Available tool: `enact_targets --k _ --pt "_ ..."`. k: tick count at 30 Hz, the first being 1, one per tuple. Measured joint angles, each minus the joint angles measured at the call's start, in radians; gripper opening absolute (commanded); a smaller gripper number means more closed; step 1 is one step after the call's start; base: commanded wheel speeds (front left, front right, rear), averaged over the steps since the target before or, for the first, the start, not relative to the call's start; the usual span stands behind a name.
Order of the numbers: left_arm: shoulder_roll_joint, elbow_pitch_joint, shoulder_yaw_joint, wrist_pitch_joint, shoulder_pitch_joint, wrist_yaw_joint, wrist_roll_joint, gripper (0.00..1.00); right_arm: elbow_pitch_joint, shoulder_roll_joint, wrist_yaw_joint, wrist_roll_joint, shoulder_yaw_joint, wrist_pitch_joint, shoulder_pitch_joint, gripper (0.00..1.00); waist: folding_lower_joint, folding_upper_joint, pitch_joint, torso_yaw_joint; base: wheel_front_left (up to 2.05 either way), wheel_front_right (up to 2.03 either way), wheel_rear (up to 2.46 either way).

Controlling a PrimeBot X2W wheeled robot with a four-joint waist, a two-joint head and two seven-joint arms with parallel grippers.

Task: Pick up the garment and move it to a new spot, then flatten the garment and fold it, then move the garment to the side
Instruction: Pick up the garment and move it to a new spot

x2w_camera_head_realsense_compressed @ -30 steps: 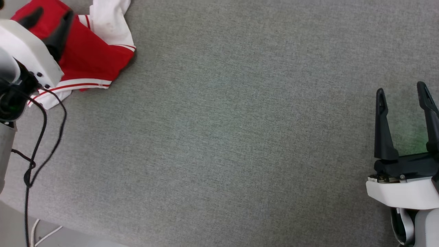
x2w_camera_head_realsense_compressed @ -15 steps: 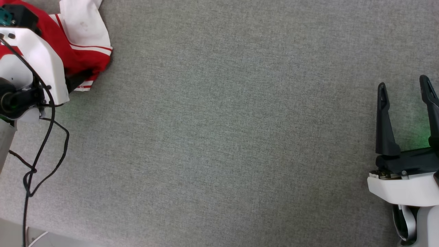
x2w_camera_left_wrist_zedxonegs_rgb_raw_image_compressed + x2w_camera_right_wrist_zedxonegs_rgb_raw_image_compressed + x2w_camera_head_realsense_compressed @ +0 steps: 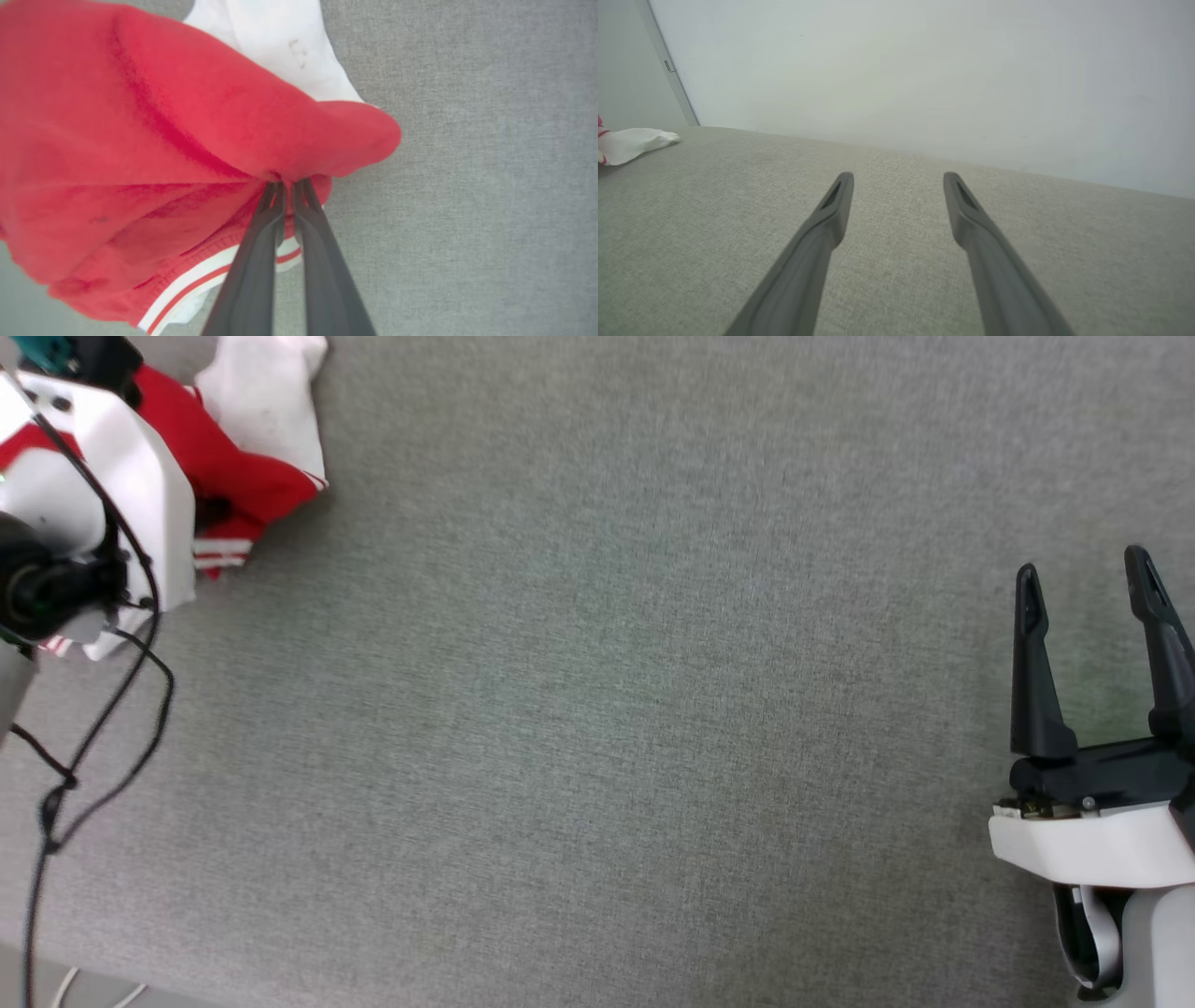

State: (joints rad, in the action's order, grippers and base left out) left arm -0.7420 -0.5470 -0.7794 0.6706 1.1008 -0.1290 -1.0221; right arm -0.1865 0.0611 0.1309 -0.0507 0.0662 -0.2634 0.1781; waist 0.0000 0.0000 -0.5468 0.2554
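At the far left of the grey desk (image 3: 653, 709), the left pincer (image 3: 286, 184) is clenched on a red fold of the bunched garment (image 3: 163, 140). The right pincer (image 3: 1083, 569) stands released at near right, well apart from it.

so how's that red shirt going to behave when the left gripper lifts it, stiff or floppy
Probably floppy: the shirt bunches into soft folds around the pinch of the left gripper, so most of it should hang and drag. Likely light for its size, as it looks like thin fabric. The white sleeve lies loose to one side and may lag behind.
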Motion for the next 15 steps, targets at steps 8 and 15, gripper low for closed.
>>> enact_targets --k 8,15 --pt "-0.039 0.152 -0.076 -0.079 0.074 0.000 0.016 0.00 0.023 -0.008 0.000 0.041 -0.001 0.000 -0.025 1.00 0.0000 0.0000 0.113 -0.007 0.00 0.00 0.00" --pt "0.003 0.277 -0.174 -0.145 0.149 0.000 0.029 0.00 0.032 -0.009 0.000 0.097 0.003 0.000 -0.037 1.00 0.0000 0.0000 0.181 -0.056 0.00 0.00 0.00"
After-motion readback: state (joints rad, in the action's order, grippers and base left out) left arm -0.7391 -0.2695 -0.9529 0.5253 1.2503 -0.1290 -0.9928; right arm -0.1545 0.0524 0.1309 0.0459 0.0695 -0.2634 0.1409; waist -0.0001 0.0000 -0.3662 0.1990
